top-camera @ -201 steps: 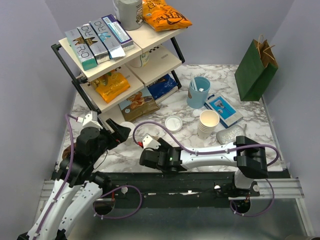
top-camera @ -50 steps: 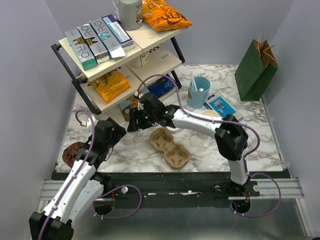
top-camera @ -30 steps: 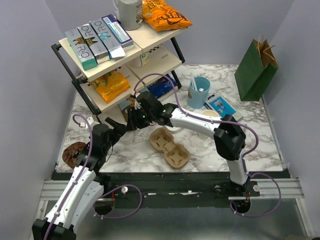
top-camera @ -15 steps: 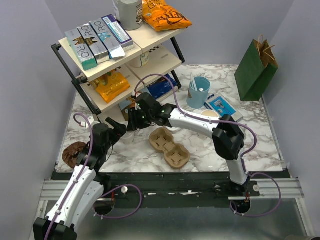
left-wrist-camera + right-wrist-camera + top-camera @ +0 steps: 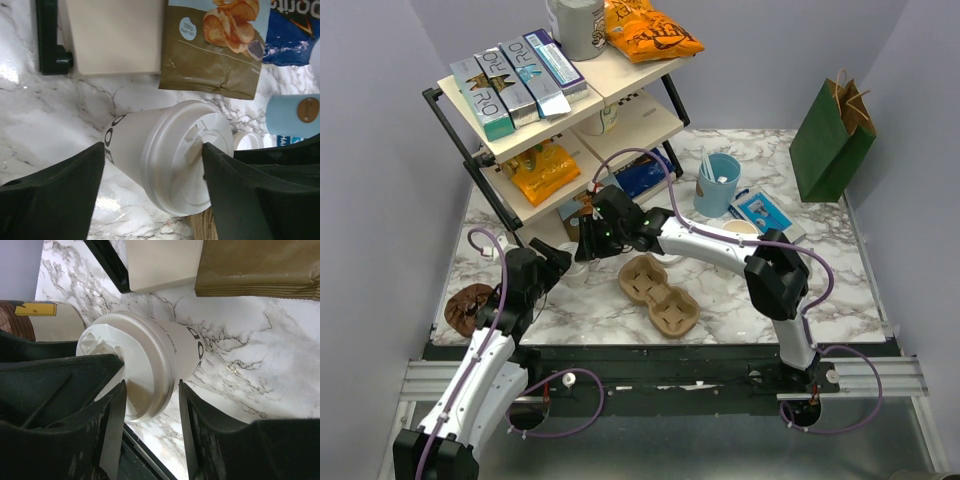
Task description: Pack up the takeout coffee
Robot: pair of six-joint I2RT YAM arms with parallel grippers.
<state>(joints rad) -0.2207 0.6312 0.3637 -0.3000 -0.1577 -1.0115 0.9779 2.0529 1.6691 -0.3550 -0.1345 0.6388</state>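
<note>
Wearing white lid [image 5: 182, 162], cream takeout coffee [image 5: 132, 150], black lettering [image 5: 111, 145]

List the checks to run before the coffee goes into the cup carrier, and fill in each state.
1. Lid seated on the takeout coffee: ok.
2. Right gripper has a finger on each side of it: not yet.
3. Left gripper straddles it: ok.
4. Left gripper's contact is firm: cannot tell.
5. Cup carrier pockets are free: ok.
6. Coffee is lifted off the table: cannot tell.
</note>
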